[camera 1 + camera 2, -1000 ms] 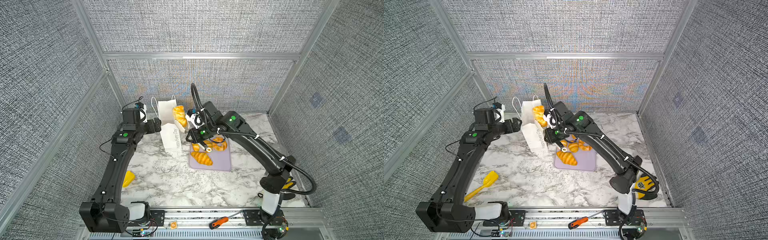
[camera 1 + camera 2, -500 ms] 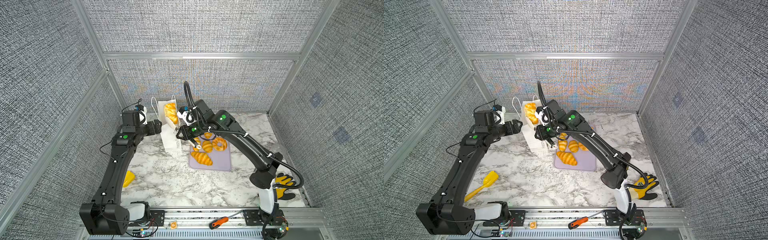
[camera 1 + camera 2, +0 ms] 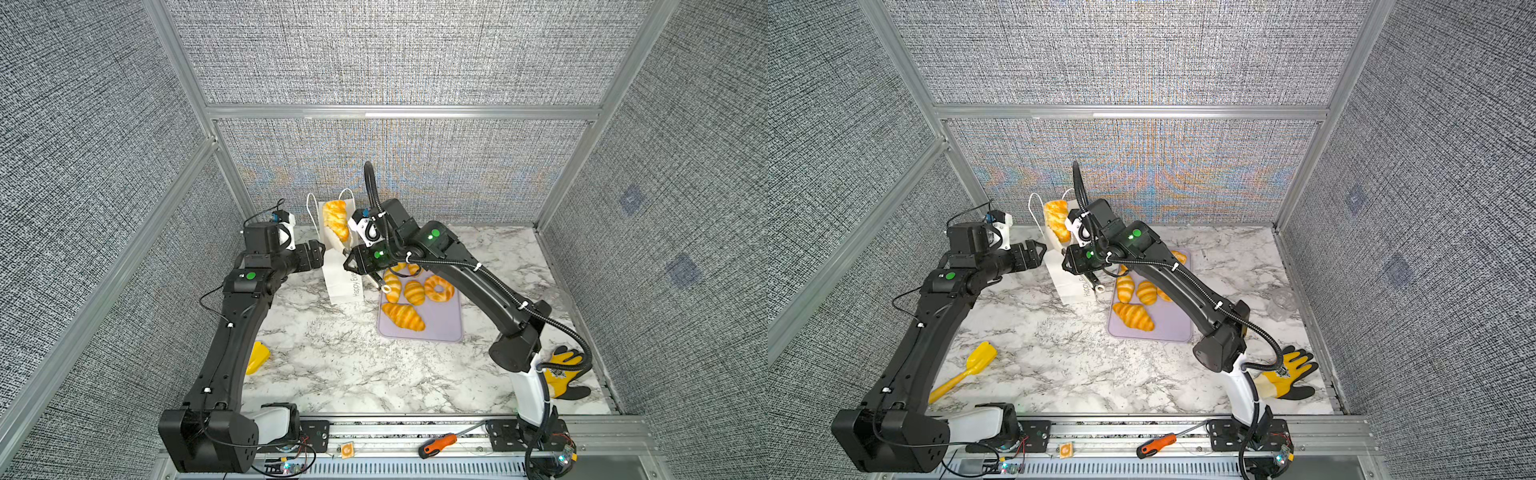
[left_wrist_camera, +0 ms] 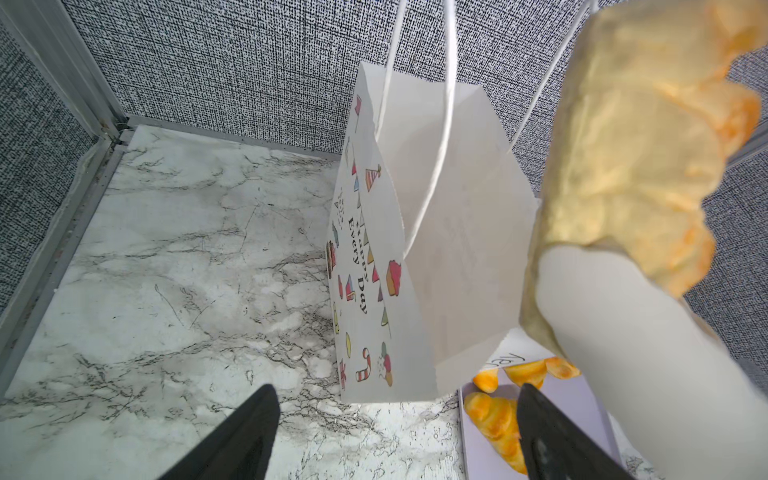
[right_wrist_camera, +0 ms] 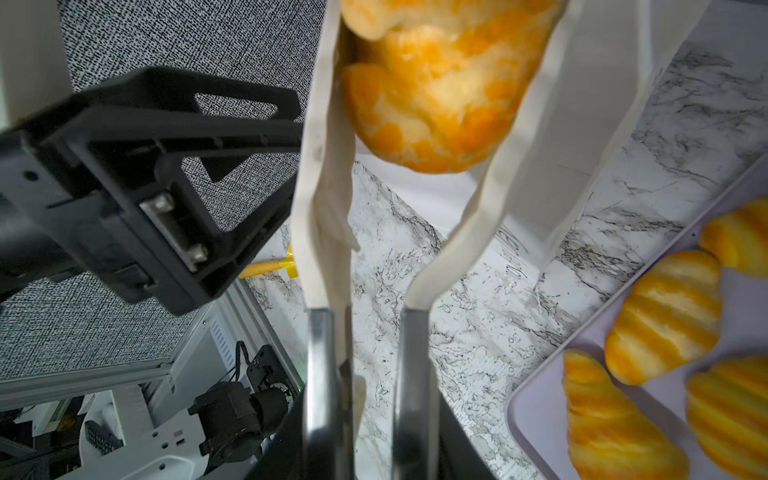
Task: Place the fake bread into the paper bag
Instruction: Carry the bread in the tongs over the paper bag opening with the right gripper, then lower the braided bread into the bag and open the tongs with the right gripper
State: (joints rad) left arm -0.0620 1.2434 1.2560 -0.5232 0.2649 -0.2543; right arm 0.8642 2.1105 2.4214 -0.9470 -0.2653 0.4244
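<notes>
A twisted piece of fake bread (image 3: pixel 336 219) (image 3: pixel 1056 220) hangs at the open top of the white paper bag (image 3: pixel 343 279) (image 3: pixel 1068 283), pinched between the tips of white tongs (image 5: pixel 478 216). My right gripper (image 3: pixel 354 263) (image 5: pixel 370 436) is shut on the tongs' metal handles. Close up, the bread (image 5: pixel 436 91) (image 4: pixel 623 158) fills the tong tips. My left gripper (image 3: pixel 318 255) (image 4: pixel 395 419) stands open beside the bag (image 4: pixel 436 249), not touching it. Several more pieces of fake bread (image 3: pixel 402 316) (image 3: pixel 1133 316) lie on the lilac tray.
The lilac tray (image 3: pixel 441 325) (image 3: pixel 1172 326) lies right of the bag. A yellow spatula (image 3: pixel 967 369) lies at the front left and a yellow-and-black glove (image 3: pixel 563 370) at the front right. An orange screwdriver (image 3: pixel 436 444) rests on the front rail.
My right arm has swung left, carrying the tongs and bread from beside the bag to its open top. The left gripper has stayed by the bag.
</notes>
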